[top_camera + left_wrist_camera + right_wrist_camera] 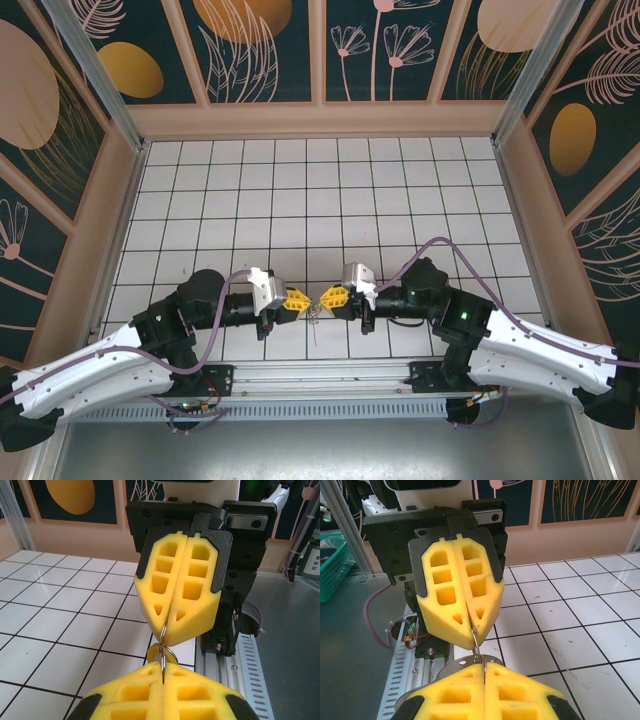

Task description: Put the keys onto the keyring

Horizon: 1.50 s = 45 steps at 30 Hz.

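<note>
Table (400,200): white tiles with dark grid lines; spreads away from the rail (320,374) that runs along its near edge.
Walls (260,50): dark panels with gold and pink plant prints, on the three sides away from the rail.
Left arm (100,365): white links, black joints, purple cable; the long link lies out past the rail's left end, and the wrist reaches inward over the tiles just beyond the rail.
Right arm (540,350): mirrored pose, out past the rail's right end, wrist reaching inward.
Left claw (298,300): yellow cut-out fingers pressed together, tips pointing right, above the tiles just beyond the rail's middle. Clamped on the keyring.
Right claw (331,298): yellow fingers likewise pressed together, tips pointing left, nose to nose with the left claw and a small gap between the two. Clamped on the same keyring.
Keyring (163,652): thin steel wire loop held off the table, bridging the gap between the two pairs of tips. It is seen edge-on from both wrists, with one part caught in each finger seam.
Keys (317,312): small thin greyish pieces hanging under the keyring, over the tiles just beyond the rail's middle — too small to count.
Brass-coloured curve (152,653): touches the wire on its left in the left wrist view; key or part of the ring — cannot tell.
</note>
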Motion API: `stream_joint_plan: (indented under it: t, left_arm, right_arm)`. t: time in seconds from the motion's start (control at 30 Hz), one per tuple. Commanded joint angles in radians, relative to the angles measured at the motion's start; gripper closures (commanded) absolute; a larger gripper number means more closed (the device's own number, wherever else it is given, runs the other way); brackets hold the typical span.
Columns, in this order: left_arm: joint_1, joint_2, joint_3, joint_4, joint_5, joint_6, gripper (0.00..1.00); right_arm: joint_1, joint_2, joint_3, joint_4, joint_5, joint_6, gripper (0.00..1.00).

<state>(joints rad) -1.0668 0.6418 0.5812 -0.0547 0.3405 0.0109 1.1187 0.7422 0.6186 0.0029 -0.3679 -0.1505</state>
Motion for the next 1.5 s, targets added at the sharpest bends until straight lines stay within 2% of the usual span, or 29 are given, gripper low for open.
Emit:
stream_joint_plan:
  t: [0.0, 1.47]
  left_arm:
    - [0.002, -0.011, 0.0, 0.052, 0.013, 0.008, 1.0]
    - [0.002, -0.009, -0.001, 0.051, 0.016, 0.01, 1.0]
  right_arm:
    - [-0.006, -0.02, -0.009, 0.008, -0.014, 0.004, 1.0]
    - [-0.007, 0.012, -0.002, 0.038, -0.062, -0.003, 1.0]
